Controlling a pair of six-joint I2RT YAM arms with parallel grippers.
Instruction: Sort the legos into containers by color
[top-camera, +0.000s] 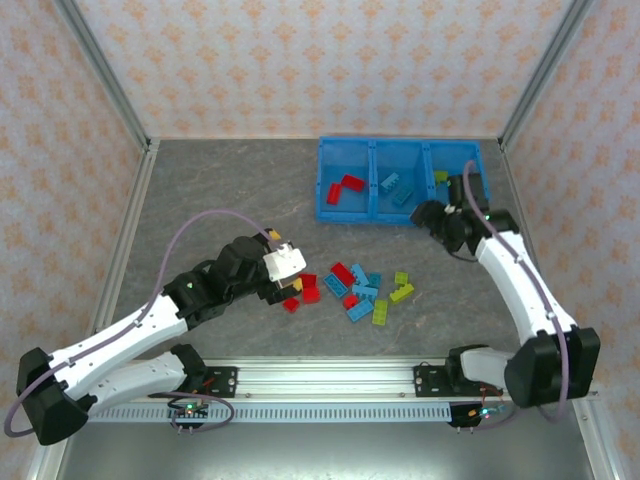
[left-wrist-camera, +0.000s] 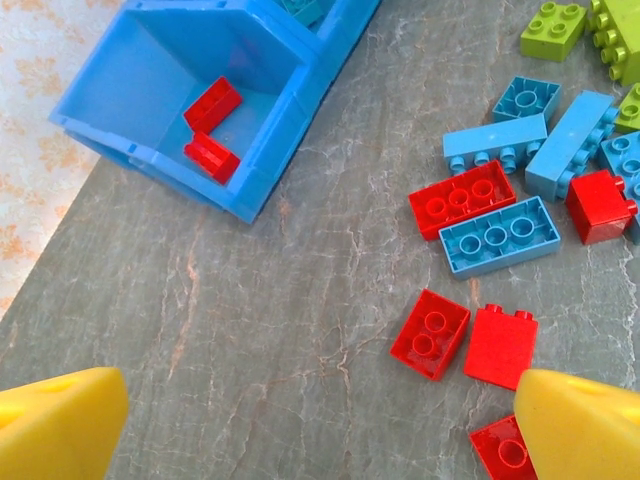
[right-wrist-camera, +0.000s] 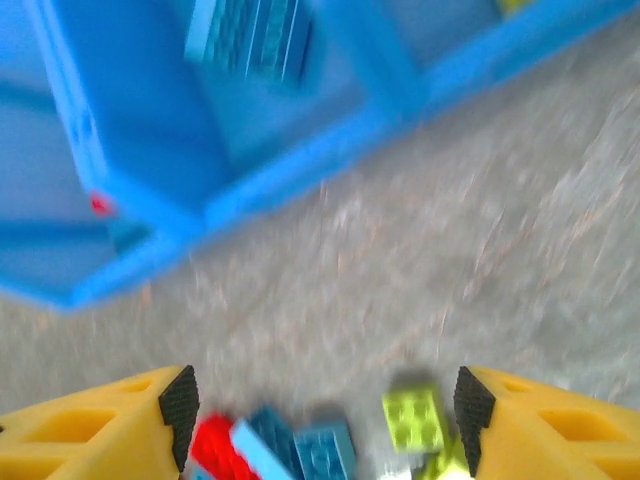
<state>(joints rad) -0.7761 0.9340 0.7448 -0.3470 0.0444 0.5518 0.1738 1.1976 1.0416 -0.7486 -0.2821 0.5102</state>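
- Found the left jaws spread wide with nothing between them, poised well above the left fringe of the loose legos. Noted smooth yellow moulded fingertips, the right-hand one just beside a red brick.
- Counted roughly a dozen legos on the worktop, with red, light blue and yellow-green mixed in one cluster. Judged these to be the bulk of the work outstanding.
- Recorded hard, glossy, rectangular bricks with round studs, seen lying stud-up, upside down or on a side. Noted a grey, matt worktop, veined like stone.
- Inspected the containers: three oblong open compartments of one long blue bin in thin rigid plastic, split by two inner walls.
- Logged two red bricks in the left compartment and two light-blue bricks in the middle one. Logged a yellow-green piece in the right one, partly hidden by the arm. Saw no colour misplaced.
- Found the right jaws apart and empty, near the bin's front wall at its right end, with black pads on yellow fingers. Noted blur in that wrist view.
- Judged the sorting begun correctly but well under half done.
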